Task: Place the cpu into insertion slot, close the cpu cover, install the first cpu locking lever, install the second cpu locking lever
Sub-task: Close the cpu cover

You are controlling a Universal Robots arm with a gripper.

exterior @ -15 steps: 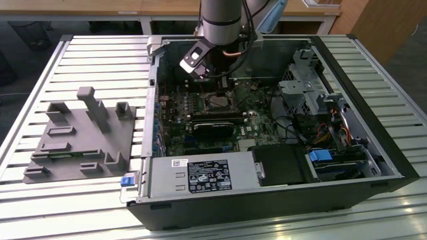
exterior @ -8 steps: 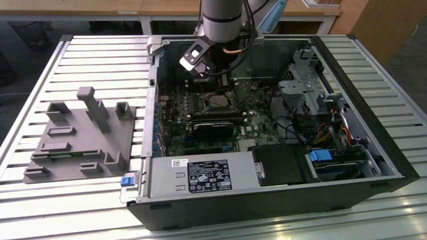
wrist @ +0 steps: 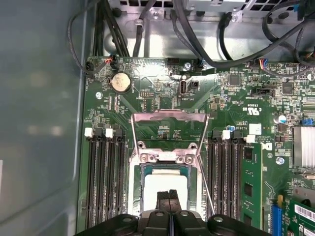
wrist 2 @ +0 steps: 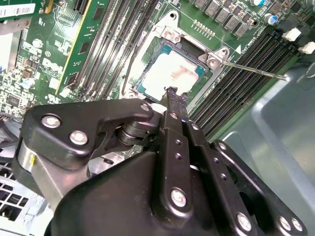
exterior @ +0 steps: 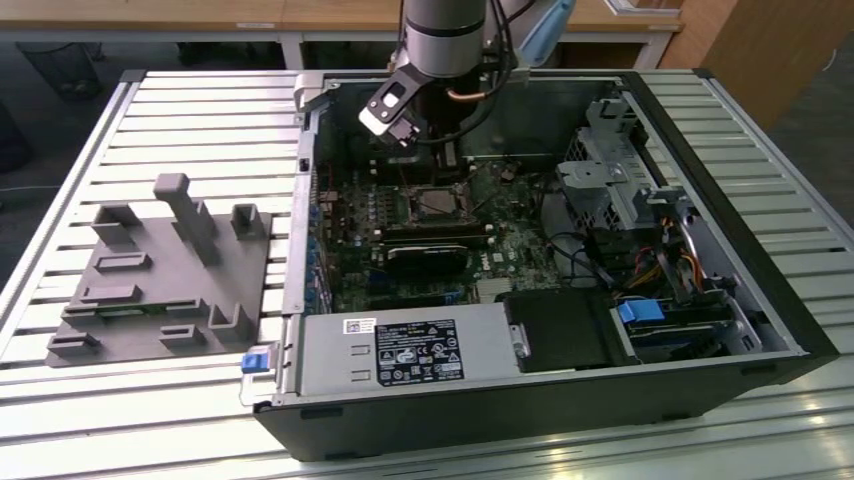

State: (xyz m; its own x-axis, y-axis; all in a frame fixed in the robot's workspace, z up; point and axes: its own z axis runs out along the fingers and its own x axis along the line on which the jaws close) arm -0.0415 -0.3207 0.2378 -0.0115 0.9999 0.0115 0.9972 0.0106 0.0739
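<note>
Over the slot (wrist 2: pixel 191 47), the gripper (wrist: pixel 169 195) is squeezed shut, holding nothing, its tip by the cpu (wrist: pixel 165 179) lying inside.

Silver arm (exterior: pixel 447 40) hanging down from above, wrist angled, black jaws pressed together, pointing downward

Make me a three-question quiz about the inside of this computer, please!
1. Where is the cpu? A) in the insertion slot B) in a person's hand C) on a plate
2. What colour is the motherboard? A) red B) green C) white
3. The cpu cover is: A) shut over the chip B) swung open C) missing
Answers: 1A, it lies flat in the slot; 2B, the board's surface is green; 3B, the frame stands tilted back, leaving the chip's face bare.
</note>
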